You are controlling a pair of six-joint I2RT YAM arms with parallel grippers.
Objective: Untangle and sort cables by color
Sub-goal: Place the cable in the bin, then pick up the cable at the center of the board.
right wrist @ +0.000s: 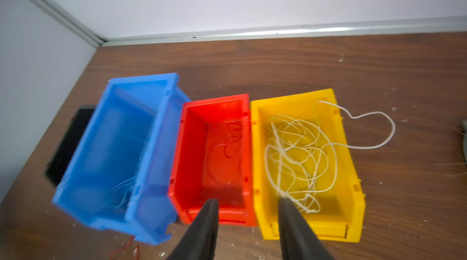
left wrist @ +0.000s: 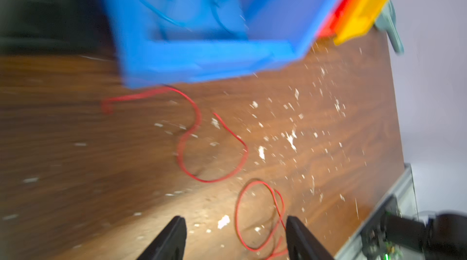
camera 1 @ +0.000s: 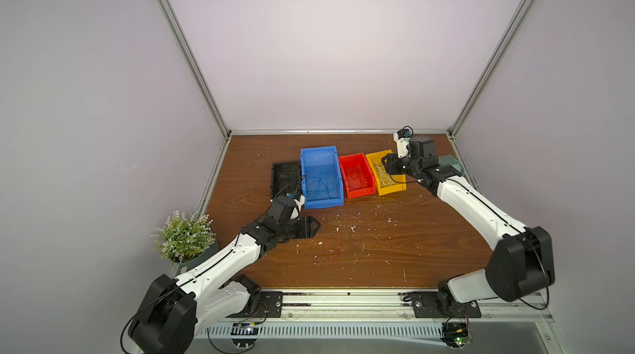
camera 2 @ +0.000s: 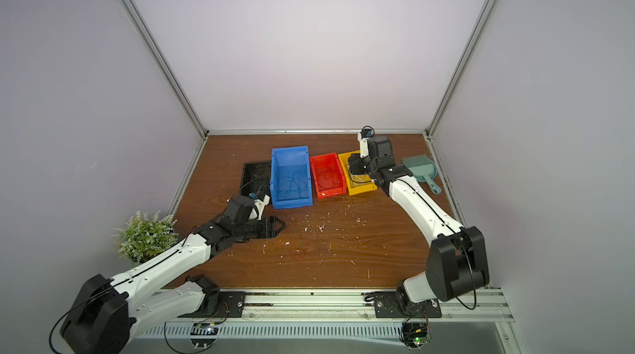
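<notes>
Three bins stand in a row at the back: a blue bin (camera 1: 318, 151) with blue cables (camera 1: 321, 185), a red bin (camera 1: 352, 158) with red cables (camera 1: 355, 175), and a yellow bin (camera 1: 378, 154) with white cables (right wrist: 298, 145). One white strand (right wrist: 389, 120) hangs over the yellow wall onto the table. My right gripper (right wrist: 248, 199) is open above the near ends of the red and yellow bins, and white strands touch one fingertip. Loose red cables (camera 1: 332, 248) lie mid-table. My left gripper (left wrist: 235, 218) hovers open over a red loop (left wrist: 255, 182).
A black tray (camera 1: 285, 166) lies left of the blue bin. A potted plant (camera 1: 184, 235) stands at the left edge. A teal dustpan (camera 2: 421, 166) lies at the back right. White scraps (camera 1: 352, 228) litter the wood. Another red cable (left wrist: 209, 181) curls in front of the blue bin.
</notes>
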